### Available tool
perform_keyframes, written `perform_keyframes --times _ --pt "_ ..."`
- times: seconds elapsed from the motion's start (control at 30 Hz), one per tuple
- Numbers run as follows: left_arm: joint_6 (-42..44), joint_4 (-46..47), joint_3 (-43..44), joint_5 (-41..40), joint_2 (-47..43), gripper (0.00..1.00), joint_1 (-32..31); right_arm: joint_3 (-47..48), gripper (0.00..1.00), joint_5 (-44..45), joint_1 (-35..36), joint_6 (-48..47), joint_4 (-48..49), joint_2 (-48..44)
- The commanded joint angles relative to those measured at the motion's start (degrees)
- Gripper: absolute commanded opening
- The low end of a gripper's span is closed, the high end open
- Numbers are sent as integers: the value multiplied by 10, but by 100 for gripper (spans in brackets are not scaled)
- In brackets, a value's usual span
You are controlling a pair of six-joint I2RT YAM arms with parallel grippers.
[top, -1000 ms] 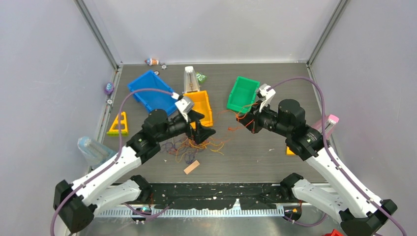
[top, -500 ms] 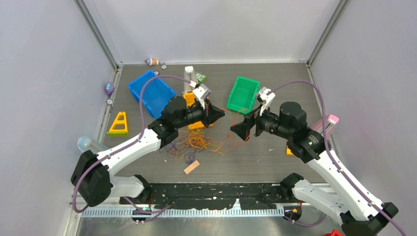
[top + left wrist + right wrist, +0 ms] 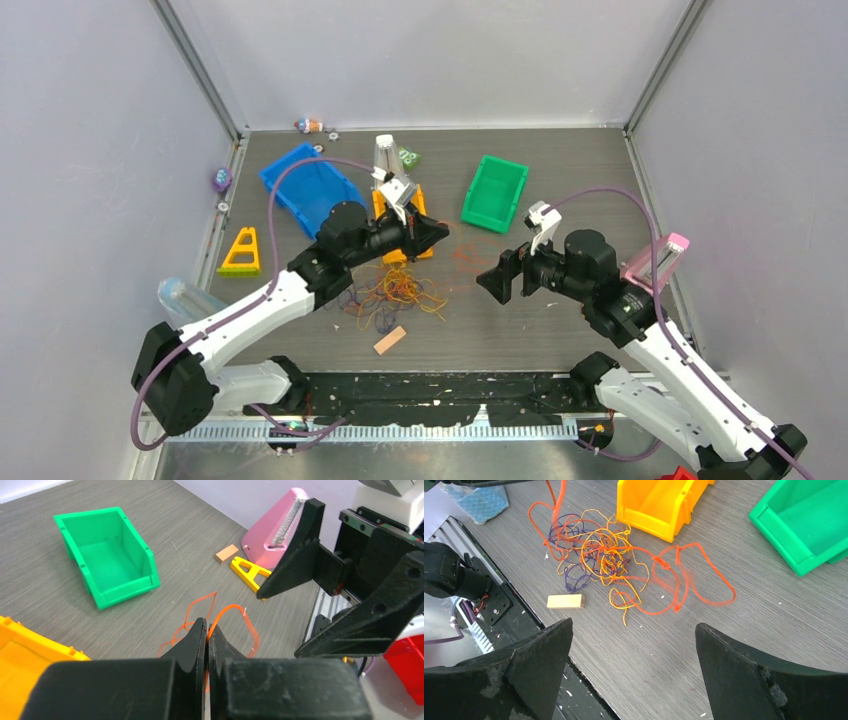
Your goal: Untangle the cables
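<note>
The cables lie as a tangle of orange, yellow and purple strands in the middle of the table, also in the right wrist view. My left gripper is shut on one orange cable. That cable loops out past the fingertips, and its loose part trails on the table. My right gripper hangs wide open to the right of the loop. It holds nothing.
An orange bin, a blue bin and a green bin stand behind the tangle. A small wood block lies in front of it. A pink metronome is at the right, a yellow triangle at the left.
My left gripper swung right from over the tangle and shut on the orange cable. My right gripper opened, let that cable go and drew back toward the near right.
</note>
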Motion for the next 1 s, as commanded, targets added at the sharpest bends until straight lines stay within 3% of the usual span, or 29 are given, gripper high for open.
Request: perform_keyframes --times 0.0,0.1,0.3,0.4,0.57,0.97 --pt "4 9 -9 42 -28 0 0 -18 98 -30 0 13 71 -10" --pt "13 -14 3 49 -42 0 0 -48 99 -39 0 27 113 -2" --pt "32 -43 14 49 -76 0 0 -93 95 43 0 93 196 15" --pt "34 -52 18 45 -89 0 0 -106 95 17 0 97 234 28" --pt "34 -60 36 45 -100 0 0 -140 95 -104 3 83 363 50" --pt "61 -145 165 13 -85 0 0 -124 97 -115 78 55 441 173"
